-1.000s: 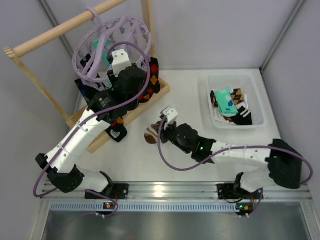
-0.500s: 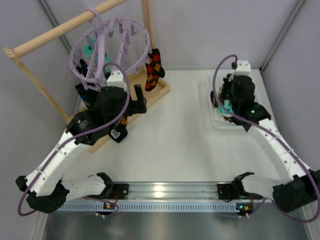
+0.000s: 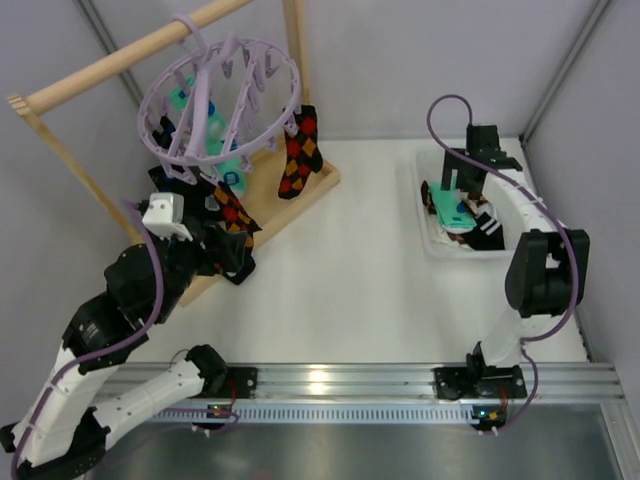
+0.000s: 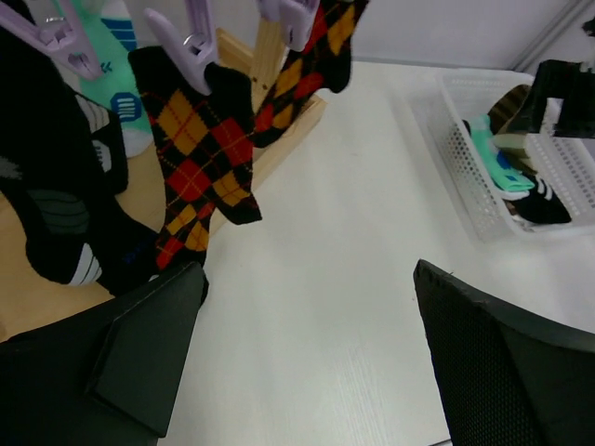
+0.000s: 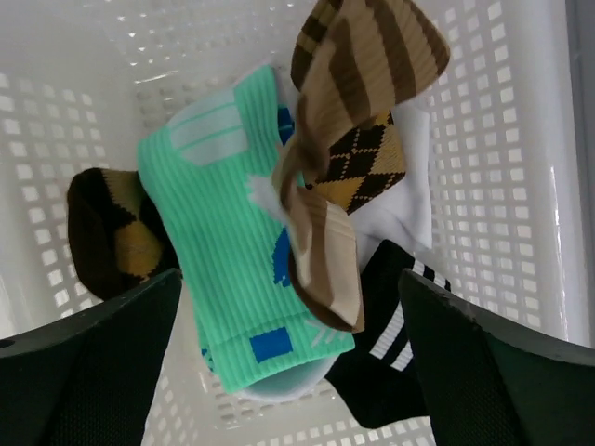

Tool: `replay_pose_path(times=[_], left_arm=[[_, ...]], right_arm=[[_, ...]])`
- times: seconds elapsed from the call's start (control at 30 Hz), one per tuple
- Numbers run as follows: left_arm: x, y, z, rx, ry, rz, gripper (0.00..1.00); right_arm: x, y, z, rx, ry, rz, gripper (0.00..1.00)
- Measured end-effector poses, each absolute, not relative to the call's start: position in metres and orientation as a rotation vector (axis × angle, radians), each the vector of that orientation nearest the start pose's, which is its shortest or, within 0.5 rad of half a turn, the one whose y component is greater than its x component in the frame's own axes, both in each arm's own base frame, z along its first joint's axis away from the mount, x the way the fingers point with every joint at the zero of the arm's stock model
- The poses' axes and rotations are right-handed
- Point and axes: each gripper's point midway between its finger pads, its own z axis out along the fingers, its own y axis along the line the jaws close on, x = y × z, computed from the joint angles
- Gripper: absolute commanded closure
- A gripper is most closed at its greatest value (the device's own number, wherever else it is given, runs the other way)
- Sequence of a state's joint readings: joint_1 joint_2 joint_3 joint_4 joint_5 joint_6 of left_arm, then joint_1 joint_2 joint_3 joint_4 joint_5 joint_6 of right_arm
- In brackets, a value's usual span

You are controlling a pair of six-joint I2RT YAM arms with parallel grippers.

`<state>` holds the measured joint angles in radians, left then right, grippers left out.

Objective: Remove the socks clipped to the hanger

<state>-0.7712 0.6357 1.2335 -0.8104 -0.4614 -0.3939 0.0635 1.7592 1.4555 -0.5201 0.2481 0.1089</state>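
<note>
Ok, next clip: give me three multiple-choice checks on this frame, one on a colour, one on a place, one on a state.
1. What colour is the hanger? A pale lavender; B green; C red.
2. Where is the striped sock? A clipped to the hanger; B in the basket, over the mint sock; C under the mint sock.
3. How do the right jaws stand? A shut on the striped sock; B shut on the mint sock; C open and empty.
Key: 1 A, the ring reads lavender from above. 2 B, the right wrist view shows it lying across the mint sock. 3 C, both fingers stand wide apart with nothing between.
</note>
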Motion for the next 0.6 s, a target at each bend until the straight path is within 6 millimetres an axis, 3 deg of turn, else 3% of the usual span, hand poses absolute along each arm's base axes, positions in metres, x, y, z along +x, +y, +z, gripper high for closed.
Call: replay_pose_path(times=[0.13,0.23,0.3,0.4,0.47,0.6], left_arm=[[0.195,-0.082,0.344,-0.035,1.811,-0.332,0.02],[0.199,-0.071,0.325,-0.072,1.826,-0.253,0.02],[0.199,-0.062,0.317,-0.110,1.818,-0.212,0.02],[0.196,-0.045,0.320,-0.196,1.767,-0.186,0.02],[0.193,-0.031,0.325,-0.269,1.713,-0.185,0.02],[0.183,-0.003,0.327,-0.390,1.632,-0.164,0.02]], right_arm=[[0.448,0.002,0.182,0.147,2.287,-0.172,0.01],[0.435,0.038,0.229,0.065,2.129,-0.019,0.01],[0.423,0.088,0.256,-0.062,1.996,0.183,0.01],[0.389,0.189,0.278,-0.336,1.808,0.536,0.01],[0.370,0.247,0.274,-0.492,1.743,0.689,0.01],[0.337,0.343,0.241,-0.718,1.685,0.855,0.01]])
